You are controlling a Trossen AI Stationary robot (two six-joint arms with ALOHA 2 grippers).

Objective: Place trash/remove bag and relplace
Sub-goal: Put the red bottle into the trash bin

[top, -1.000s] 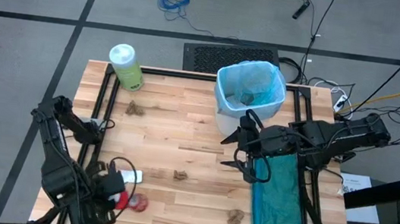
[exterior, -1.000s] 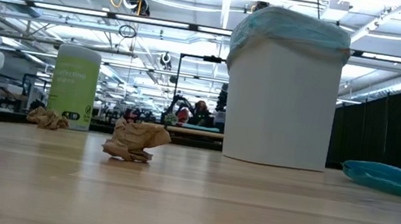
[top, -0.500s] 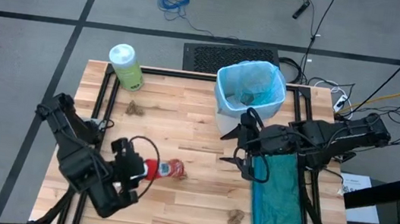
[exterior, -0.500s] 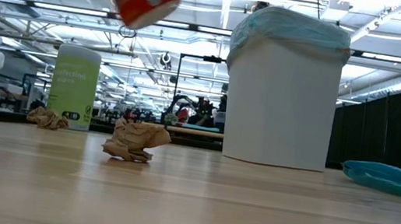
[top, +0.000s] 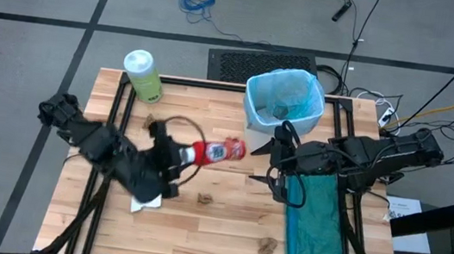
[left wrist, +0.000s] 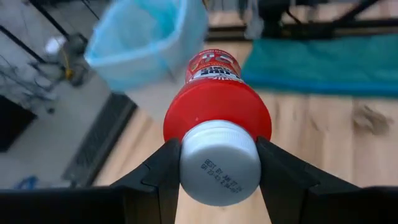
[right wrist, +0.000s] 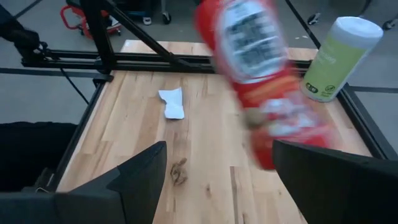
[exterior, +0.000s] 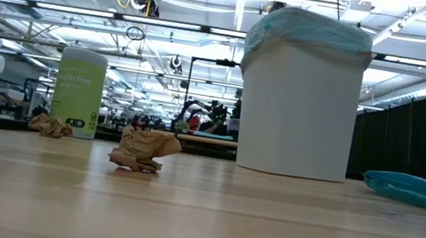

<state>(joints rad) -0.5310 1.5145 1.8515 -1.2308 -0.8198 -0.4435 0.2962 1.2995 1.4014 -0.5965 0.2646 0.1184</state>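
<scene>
Open wood lies between the left gripper [top: 188,153], holding a red container [top: 220,151], and the white wastebasket [top: 253,137] with its blue bag [top: 285,98], but the right gripper [top: 275,161] hangs open just beside the basket, and 3 paper wads [top: 205,199] dot the table [top: 203,176].

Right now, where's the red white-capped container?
In the high view, the red white-capped container is held by the left claw above the table's middle, left of the white wastebasket.

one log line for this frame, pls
left claw: shut on red container, in the air near bin | right claw: open, beside bin, holds nothing | wads on table
</scene>
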